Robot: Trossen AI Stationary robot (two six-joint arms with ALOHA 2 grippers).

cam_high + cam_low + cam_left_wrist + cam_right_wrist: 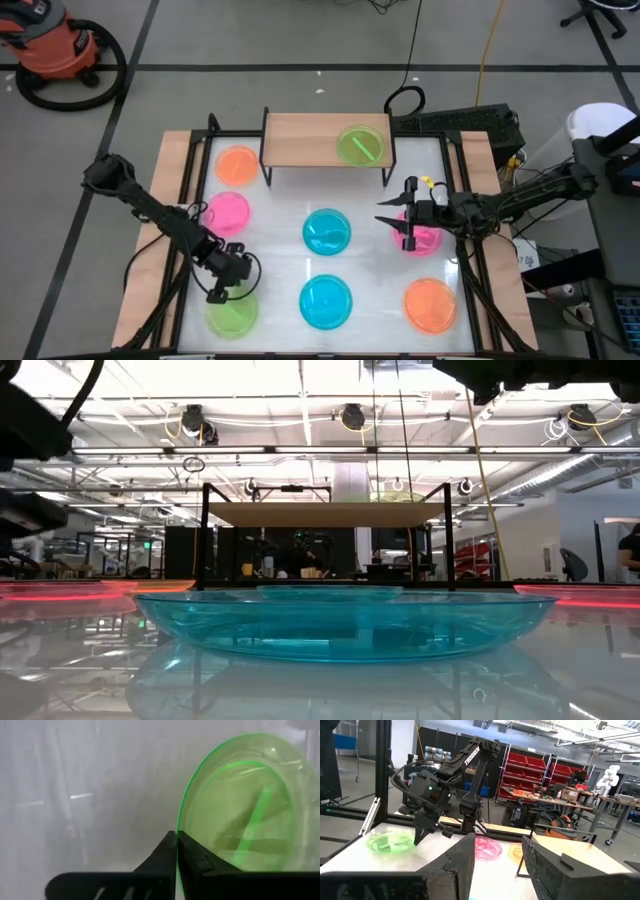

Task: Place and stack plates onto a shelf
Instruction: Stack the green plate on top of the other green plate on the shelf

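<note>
Plates lie spread over the white table (280, 240) in the high view. One green plate (361, 144) already sits on the wooden shelf (300, 140) at the upper centre of the frame, toward the shelf's right end. A second green plate (232, 312) lies at the lower left, and the left gripper (222, 291) is down on its upper edge; the left wrist view shows its two dark fingers (165, 857) pressed together on the thin green rim (181, 820), so it is clamped on that plate. Above it, on the left, lie a pink plate (228, 212) and an orange plate (237, 164). Two blue plates occupy the middle, one (327, 231) at the centre and one (326, 301) toward the bottom edge. Another orange plate (431, 304) lies at the lower right. The right gripper (405, 218) hovers at the centre right over a second pink plate (425, 238), its fingers (462, 865) partly open with nothing between them. In the low view the nearest blue plate (340, 622) fills the foreground, with the shelf (325, 513) behind it.
</note>
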